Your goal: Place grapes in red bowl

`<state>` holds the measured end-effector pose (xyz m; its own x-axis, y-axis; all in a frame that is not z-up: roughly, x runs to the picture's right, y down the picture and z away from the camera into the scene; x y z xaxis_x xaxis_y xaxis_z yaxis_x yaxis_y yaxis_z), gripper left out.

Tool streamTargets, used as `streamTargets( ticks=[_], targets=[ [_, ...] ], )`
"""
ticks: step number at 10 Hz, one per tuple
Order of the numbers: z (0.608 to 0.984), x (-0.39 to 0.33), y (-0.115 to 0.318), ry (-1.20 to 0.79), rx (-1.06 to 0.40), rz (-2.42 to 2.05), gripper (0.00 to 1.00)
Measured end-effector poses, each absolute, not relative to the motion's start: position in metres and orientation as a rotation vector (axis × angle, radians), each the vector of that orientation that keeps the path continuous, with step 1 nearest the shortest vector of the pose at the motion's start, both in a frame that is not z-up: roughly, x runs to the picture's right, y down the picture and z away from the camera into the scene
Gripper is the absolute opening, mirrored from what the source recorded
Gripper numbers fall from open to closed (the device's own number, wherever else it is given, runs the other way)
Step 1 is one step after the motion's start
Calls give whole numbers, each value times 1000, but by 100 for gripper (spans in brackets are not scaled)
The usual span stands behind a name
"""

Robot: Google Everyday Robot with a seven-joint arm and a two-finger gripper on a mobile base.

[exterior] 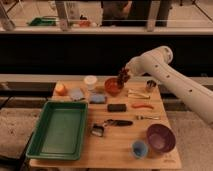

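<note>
The red bowl (113, 86) stands at the back middle of the wooden table (120, 155). My gripper (123, 80) hangs just above the bowl's right rim, at the end of the white arm that comes in from the right. It is shut on the grapes (123, 74), a dark reddish, knobbly bunch held in the air right beside and slightly above the bowl. The inside of the bowl looks red.
A green tray (57, 129) fills the left side. A purple bowl (160, 137) and a blue cup (139, 148) stand front right. An orange stick (142, 106), a black block (116, 107), a peeler (112, 123), a white cup (90, 81) and a metal cup (151, 86) lie around.
</note>
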<state>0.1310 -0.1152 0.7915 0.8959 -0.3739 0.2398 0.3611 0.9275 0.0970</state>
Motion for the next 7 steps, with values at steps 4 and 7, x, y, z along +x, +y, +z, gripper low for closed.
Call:
streamTargets(
  ticks=[4,7],
  targets=[
    [800,116,-125,-282,108,-380,2],
    [807,113,-130,-301,162,-359,2]
  ],
)
